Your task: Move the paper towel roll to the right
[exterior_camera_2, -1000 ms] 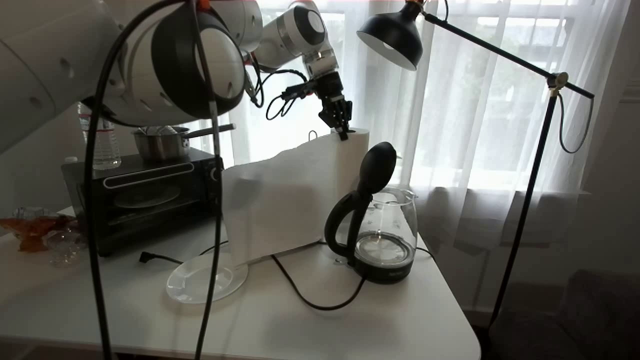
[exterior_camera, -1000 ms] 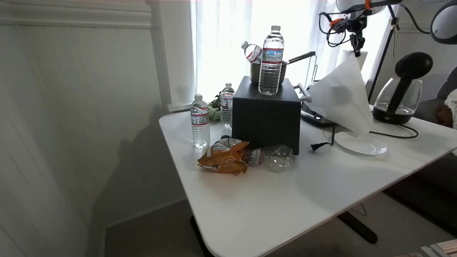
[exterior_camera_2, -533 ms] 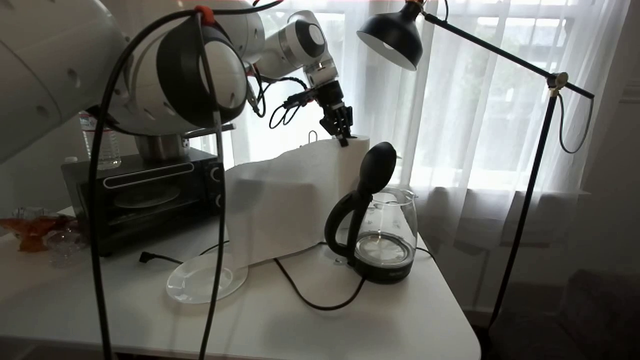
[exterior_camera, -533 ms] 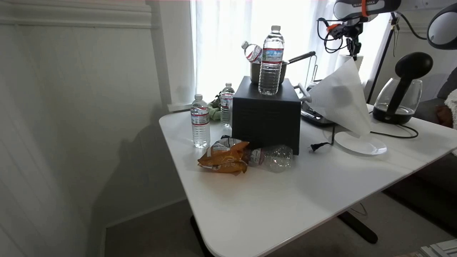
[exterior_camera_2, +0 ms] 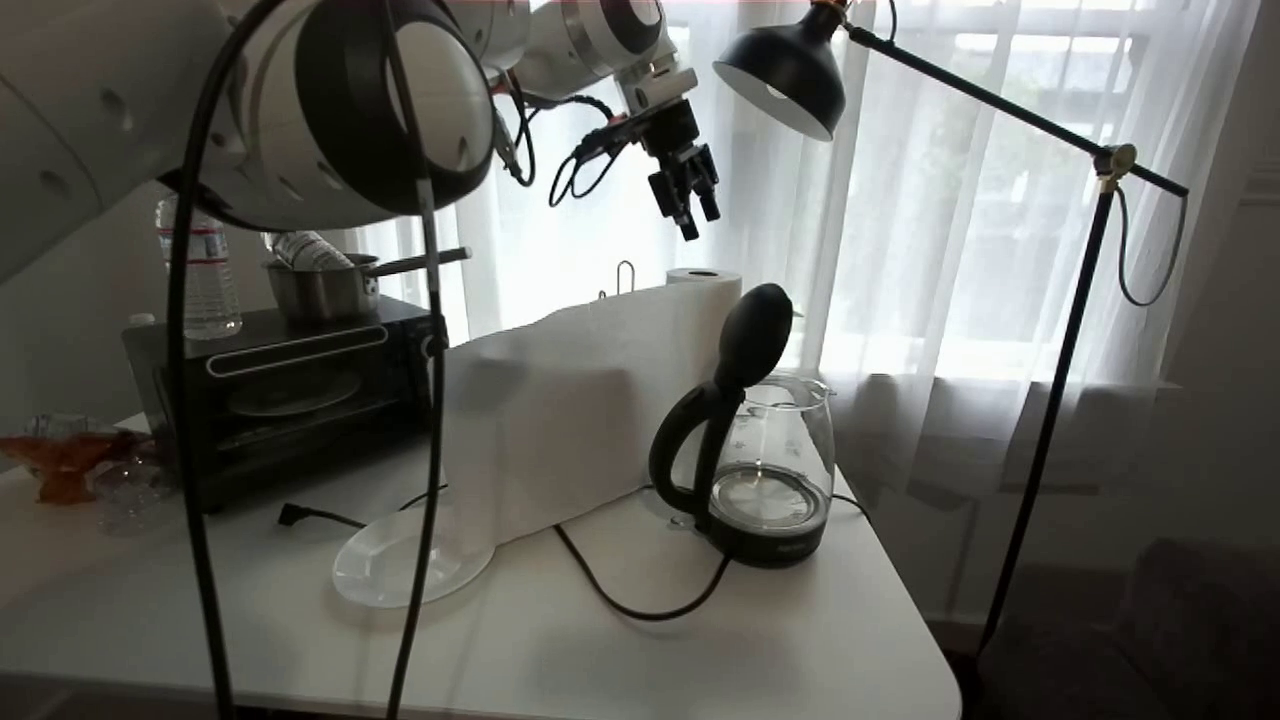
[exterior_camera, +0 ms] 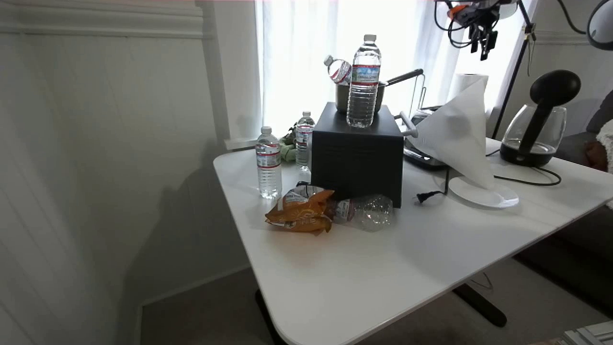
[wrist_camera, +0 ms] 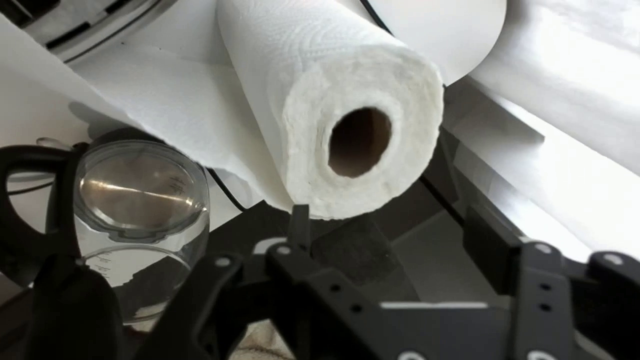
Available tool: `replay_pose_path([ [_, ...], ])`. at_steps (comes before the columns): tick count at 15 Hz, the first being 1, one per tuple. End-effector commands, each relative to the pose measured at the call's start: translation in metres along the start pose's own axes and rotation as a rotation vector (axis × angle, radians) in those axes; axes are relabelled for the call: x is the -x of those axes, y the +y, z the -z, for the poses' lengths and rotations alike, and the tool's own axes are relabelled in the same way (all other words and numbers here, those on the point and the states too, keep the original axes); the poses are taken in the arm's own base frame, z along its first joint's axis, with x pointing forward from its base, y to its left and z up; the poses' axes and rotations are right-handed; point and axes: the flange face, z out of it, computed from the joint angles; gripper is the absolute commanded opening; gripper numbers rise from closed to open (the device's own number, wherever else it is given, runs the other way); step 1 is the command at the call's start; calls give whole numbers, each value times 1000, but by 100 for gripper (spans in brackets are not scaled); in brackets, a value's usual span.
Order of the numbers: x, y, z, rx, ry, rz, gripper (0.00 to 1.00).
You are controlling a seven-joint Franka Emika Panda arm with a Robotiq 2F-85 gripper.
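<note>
The gripper point(exterior_camera_2: 700, 226) hangs above the paper towel roll point(wrist_camera: 311, 95) with its fingers spread well apart, and in both exterior views a gap shows between the fingertips and the roll's top. In an exterior view the tips sit almost straight over the roll's round end; in the wrist view that end, with its dark core, faces the camera and lies just beyond the fingers, nearer the one at that view's left, whose tip overlaps its edge (only by angle, going by the gap seen from outside). The roll stands upright on the far side of the white table point(exterior_camera_2: 640, 665), its foot hidden in an exterior view by its own loose sheet point(exterior_camera_2: 560, 420) and the glass kettle point(exterior_camera_2: 770, 470). The sheet stretches from the roll toward the black toaster oven point(exterior_camera: 357, 163), its lower corner coming down over the white plate point(exterior_camera_2: 375, 575); whether they touch I cannot tell. The kettle, lid raised, stands near the roll, and sheer curtains point(exterior_camera_2: 1000, 250) hang behind both.
</note>
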Motion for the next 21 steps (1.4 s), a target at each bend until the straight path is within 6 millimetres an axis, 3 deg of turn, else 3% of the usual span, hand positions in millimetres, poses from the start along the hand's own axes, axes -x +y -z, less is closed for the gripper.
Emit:
replay_pose_path([
  [1, -12, 1, 42, -15, -97, 174, 100],
  [8, -13, 9, 107, -78, -228, 523, 100],
  [13, -6, 20, 140, -113, -370, 734, 100],
  [17, 9, 31, 140, -102, -505, 883, 100],
  [20, 16, 36, 117, -77, -586, 1011, 100],
  [21, 19, 33, 127, -80, -515, 937, 100],
])
